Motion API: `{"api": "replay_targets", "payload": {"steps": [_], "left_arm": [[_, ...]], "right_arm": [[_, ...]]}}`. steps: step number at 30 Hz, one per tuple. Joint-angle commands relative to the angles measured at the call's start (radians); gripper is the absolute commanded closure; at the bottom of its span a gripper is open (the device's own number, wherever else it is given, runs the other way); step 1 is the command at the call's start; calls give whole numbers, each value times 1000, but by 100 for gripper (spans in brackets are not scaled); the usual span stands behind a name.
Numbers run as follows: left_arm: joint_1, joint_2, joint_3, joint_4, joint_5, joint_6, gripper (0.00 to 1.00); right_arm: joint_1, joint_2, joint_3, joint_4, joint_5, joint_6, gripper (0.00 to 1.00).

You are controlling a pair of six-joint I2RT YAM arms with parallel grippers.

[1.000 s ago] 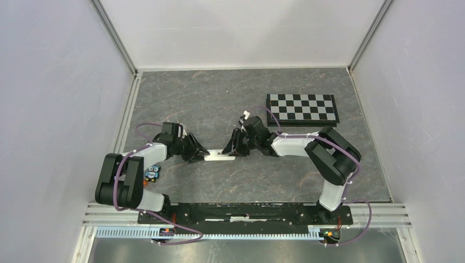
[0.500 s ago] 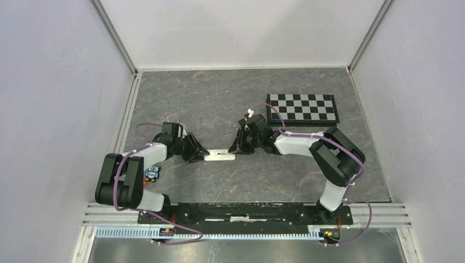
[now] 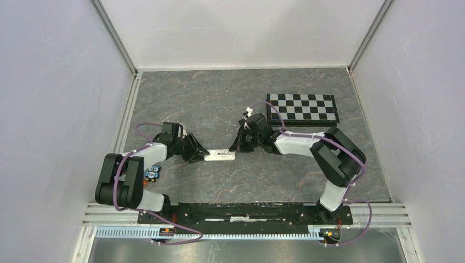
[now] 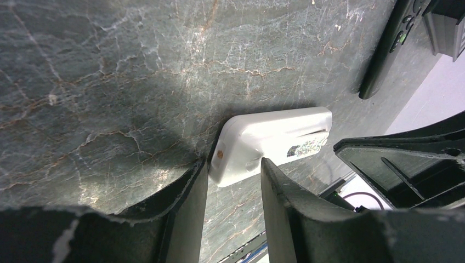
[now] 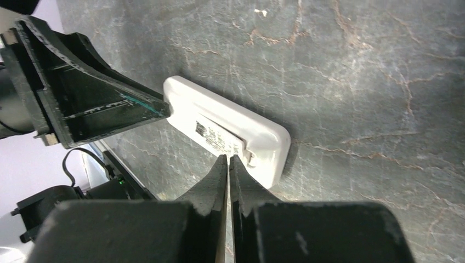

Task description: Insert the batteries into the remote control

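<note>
No writing is coming through legibly in any view. The white remote (image 4: 274,137) is carrying a small printed sticker (image 4: 308,148) on its upturned face, toward its right end. The sticker is showing dark barcode-like blocks and rows of fine print (too small and blurred for a single letter or digit). The right wrist view is catching the same sticker (image 5: 215,137) closer, and its print is still smearing into grey specks. The black remote (image 4: 390,49) at the far right of the left wrist view is showing buttons with one green mark, unreadable. The small owl-shaped figure at the near left is showing blue with pale patches, also unreadable.
</note>
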Motion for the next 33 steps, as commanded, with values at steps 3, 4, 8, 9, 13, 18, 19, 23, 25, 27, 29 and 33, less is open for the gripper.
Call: {"api": "replay_targets", "payload": {"steps": [3, 4, 8, 9, 13, 18, 19, 23, 25, 27, 29, 33], "left_arm": [[-4, 11, -4, -11, -25, 25, 52], [-4, 11, -4, -11, -25, 25, 52], [-4, 7, -5, -11, -27, 25, 52], [-4, 5, -6, -12, -29, 25, 52], [-4, 1, -8, -12, -31, 23, 52], [-4, -9, -1, -15, -33, 17, 52], [-4, -15, 4, -18, -34, 15, 52], [-4, -46, 47, -59, -57, 25, 48], [-4, -70, 78, -103, -90, 41, 42], [-4, -95, 125, -159, -139, 72, 33], [-2, -121, 163, -209, -193, 102, 22], [15, -172, 211, -271, -285, 126, 0]], "right_arm": [[10, 0, 43, 83, -49, -16, 95], [11, 9, 43, 80, -55, -12, 96], [11, 46, 32, 55, -48, -8, 97], [12, 55, 29, 53, -44, -9, 97], [14, 80, 38, 1, -8, -30, 98], [18, 64, 42, -7, 13, -55, 99], [18, 49, 44, 2, 22, -68, 98], [18, -20, 64, 91, 11, -216, 89], [18, -55, 79, 113, -2, -319, 78], [18, -77, 100, 111, -33, -463, 55], [20, -85, 116, 92, -86, -613, 35], [44, -43, 198, -85, -134, -954, 23]]}}
